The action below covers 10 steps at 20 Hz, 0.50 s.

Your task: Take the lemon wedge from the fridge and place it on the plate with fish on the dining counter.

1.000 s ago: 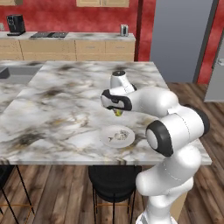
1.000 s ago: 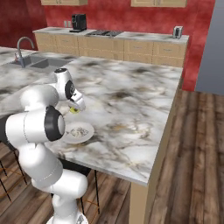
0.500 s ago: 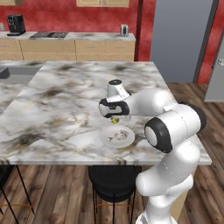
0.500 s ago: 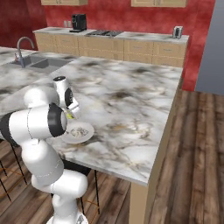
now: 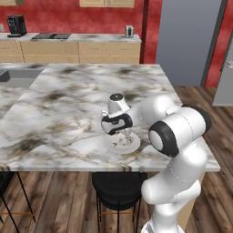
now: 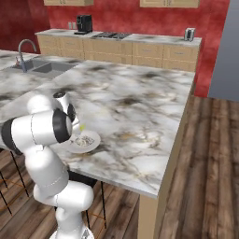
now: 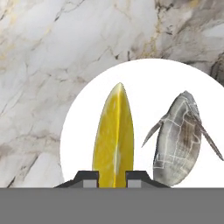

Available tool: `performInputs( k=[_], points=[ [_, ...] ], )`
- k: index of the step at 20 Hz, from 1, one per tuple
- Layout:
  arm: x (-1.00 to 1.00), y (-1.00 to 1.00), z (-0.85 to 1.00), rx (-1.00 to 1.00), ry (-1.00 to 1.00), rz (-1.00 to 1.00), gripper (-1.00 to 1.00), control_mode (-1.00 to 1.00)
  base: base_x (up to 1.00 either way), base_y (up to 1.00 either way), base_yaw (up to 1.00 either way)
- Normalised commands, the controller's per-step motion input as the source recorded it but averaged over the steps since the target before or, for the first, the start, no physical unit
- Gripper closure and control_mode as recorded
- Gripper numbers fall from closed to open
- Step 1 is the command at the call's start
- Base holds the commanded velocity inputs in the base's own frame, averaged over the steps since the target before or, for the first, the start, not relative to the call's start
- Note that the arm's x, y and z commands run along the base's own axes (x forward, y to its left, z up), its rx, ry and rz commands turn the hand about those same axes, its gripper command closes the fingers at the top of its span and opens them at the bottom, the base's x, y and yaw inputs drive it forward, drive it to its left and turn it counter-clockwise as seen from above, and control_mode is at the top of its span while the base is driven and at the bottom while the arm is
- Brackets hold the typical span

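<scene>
in the left base view the gripper (image 5: 122, 134) is hanging straight over the plate with fish (image 5: 122, 144), which is lying near the front edge of the dining counter (image 5: 68, 109); the hand is hiding the lemon wedge here; the sink (image 5: 11, 77) is sitting far to the plate's left, well apart; a black stool (image 5: 117, 191) is standing under the counter edge below the plate; on the wall counter (image 5: 68, 48) beyond the island a coffee machine (image 5: 17, 25), a cooktop (image 5: 51, 36) and a toaster (image 5: 129, 31) are standing, far from the plate; the grey fridge (image 5: 189, 43) is rising behind the plate to its right.

in the right base view the lemon wedge (image 6: 82, 127) is showing as a yellow speck just above the plate's (image 6: 84, 141) far rim, beside the wrist; the faucet (image 6: 24, 48) and sink basin are lying well away from the plate, and nothing is standing between hand and plate.

in the hand view the two fingertips (image 7: 89, 178) are clamped together on the lemon wedge (image 7: 114, 138), which is hanging upright over the plate's (image 7: 144, 83) white left half; the fish (image 7: 178, 139) is lying just beside it to the right.

risks, as a guess: the plate is sitting close to the counter edge, so a hard descent could be tipping or nudging it; a high release could be letting the wedge bounce or roll off onto the marble; a drift to the right could be pressing the wedge onto the fish.
</scene>
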Motion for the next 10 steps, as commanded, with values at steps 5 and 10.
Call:
performInputs(
  k=[5,10],
  points=[
    [0.03,0.00,-0.30,0.01,-0.07,-0.12,1.00,-1.00,0.00,0.00,0.00],
    [0.20,0.00,-0.14,0.02,0.00,-0.05,1.00,-1.00,0.00,0.00,0.00]
  ],
)
